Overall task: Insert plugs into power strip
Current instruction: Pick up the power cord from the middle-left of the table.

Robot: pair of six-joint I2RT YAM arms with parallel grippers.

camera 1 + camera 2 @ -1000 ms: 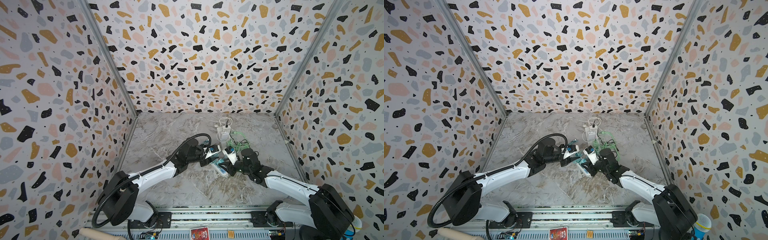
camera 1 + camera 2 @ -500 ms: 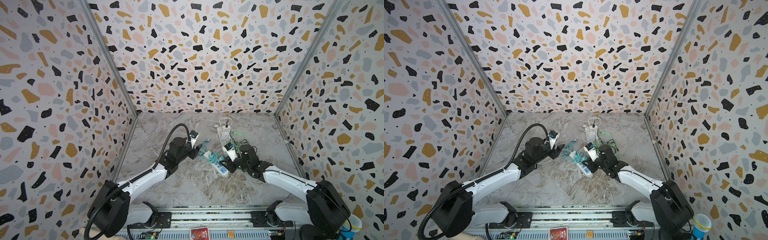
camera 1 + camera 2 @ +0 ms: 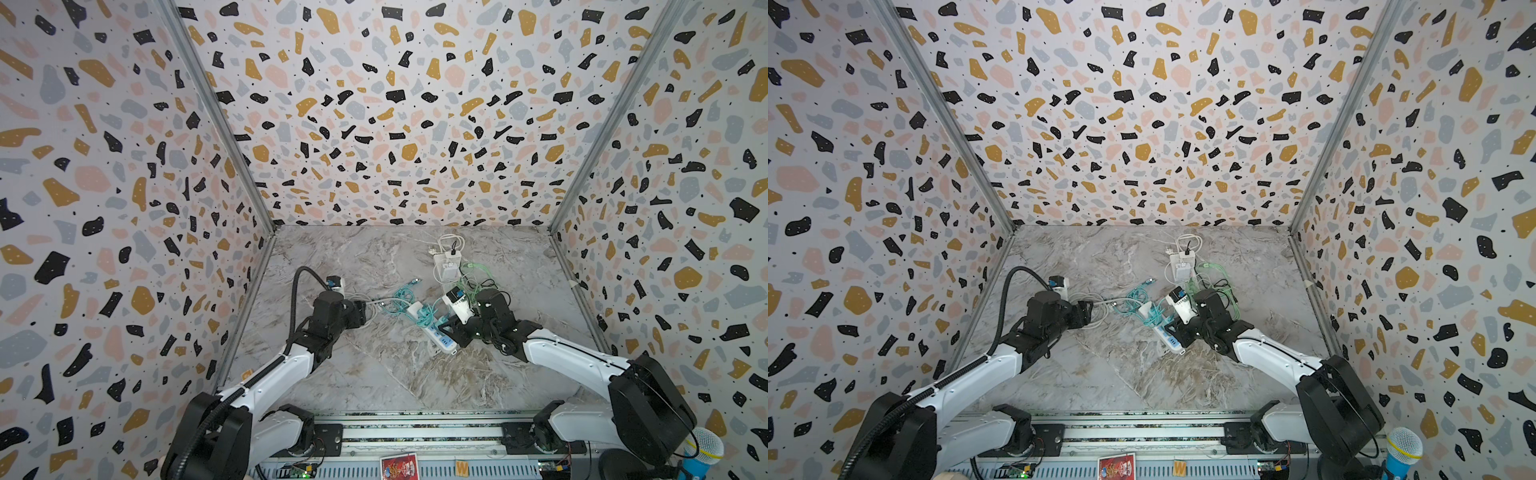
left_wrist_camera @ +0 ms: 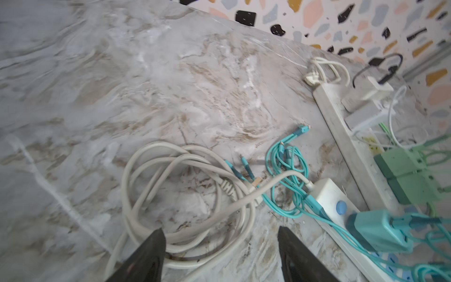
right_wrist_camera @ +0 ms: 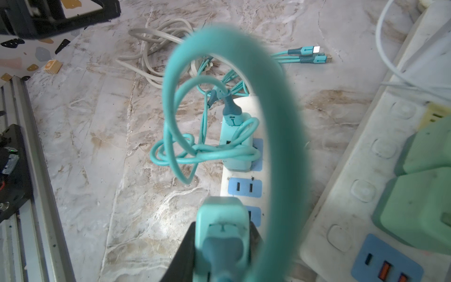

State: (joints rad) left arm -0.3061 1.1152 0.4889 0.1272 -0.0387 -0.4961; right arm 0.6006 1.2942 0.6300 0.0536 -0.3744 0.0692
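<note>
Grey marble tabletop (image 3: 374, 374) | left gripper (image 4: 220, 244) has backed off, jaws released, empty | one teal boxy charger plug (image 5: 235, 146) now seated in white blue-socket power strip (image 5: 244, 188) | my right gripper (image 5: 220, 246) clenches second teal plug (image 5: 219, 214) beside a free socket.

Teal plug (image 5: 220, 217) in right hand (image 5: 220, 254)

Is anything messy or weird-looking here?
Yes. The teal cable is tangled in loops around a plug that sits in the strip. It looks knotted rather than laid out neatly. One loop hangs very close to the right wrist camera.
</note>
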